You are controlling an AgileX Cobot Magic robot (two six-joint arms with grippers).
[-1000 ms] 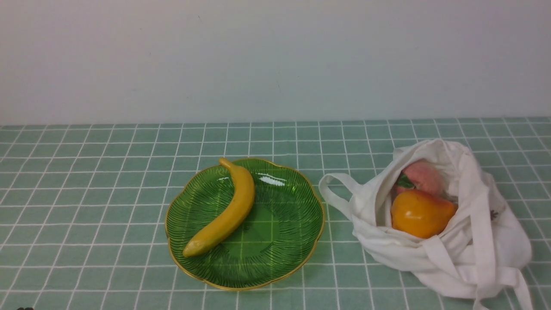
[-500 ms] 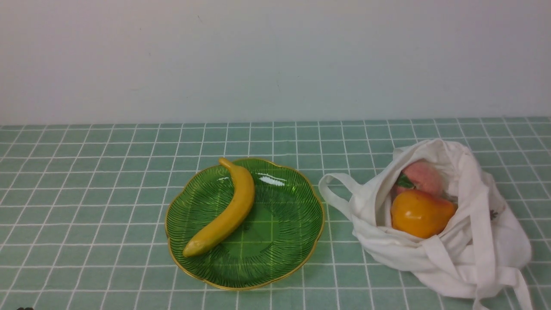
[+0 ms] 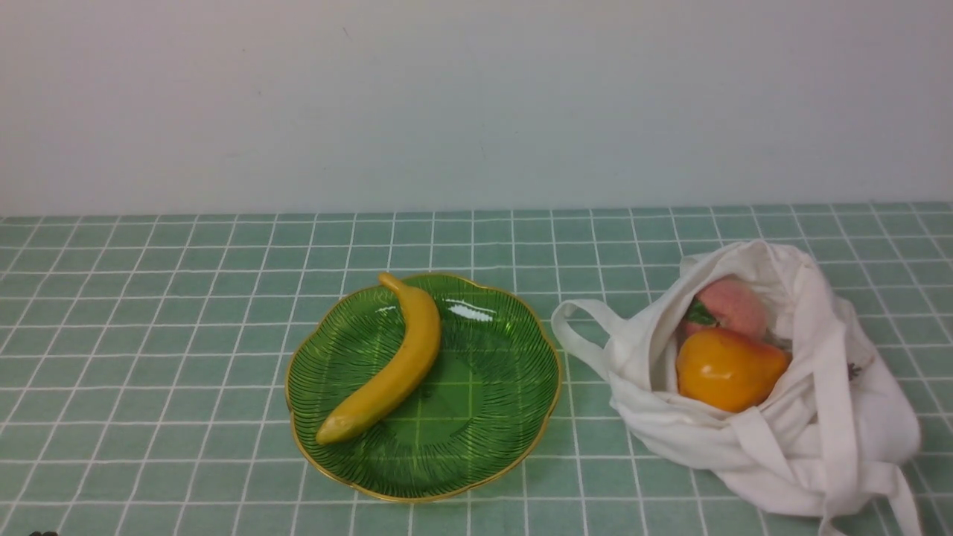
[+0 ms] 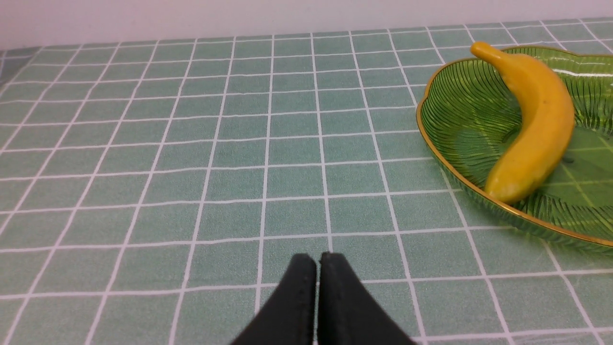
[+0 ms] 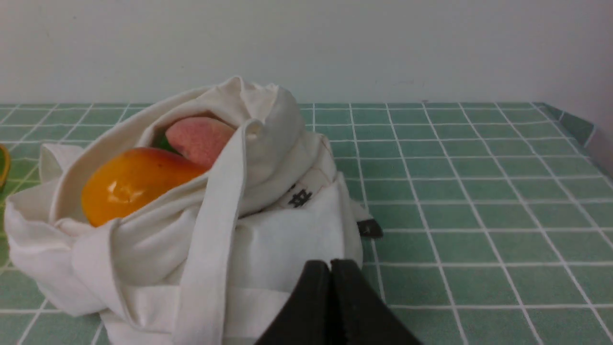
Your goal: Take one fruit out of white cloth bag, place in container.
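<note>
The yellow banana (image 3: 392, 366) lies slantwise in the green gold-rimmed dish (image 3: 506, 387) at the middle of the table; the left wrist view also shows the banana (image 4: 531, 124) in the dish (image 4: 450, 115). The white cloth bag (image 3: 819, 424) slumps to the dish's right with its mouth open. My left gripper (image 4: 318, 261) is shut and empty, low over the cloth, well short of the dish. My right gripper (image 5: 330, 266) is shut and empty, close in front of the bag (image 5: 287, 239). Neither arm shows in the front view.
Inside the bag lie an orange pear-shaped fruit (image 3: 726, 370) and a pink peach (image 3: 733, 305). A strap loop (image 3: 577, 327) reaches toward the dish. The green checked tablecloth (image 3: 149, 335) runs back to a pale wall, and its right edge (image 5: 582, 132) shows in the right wrist view.
</note>
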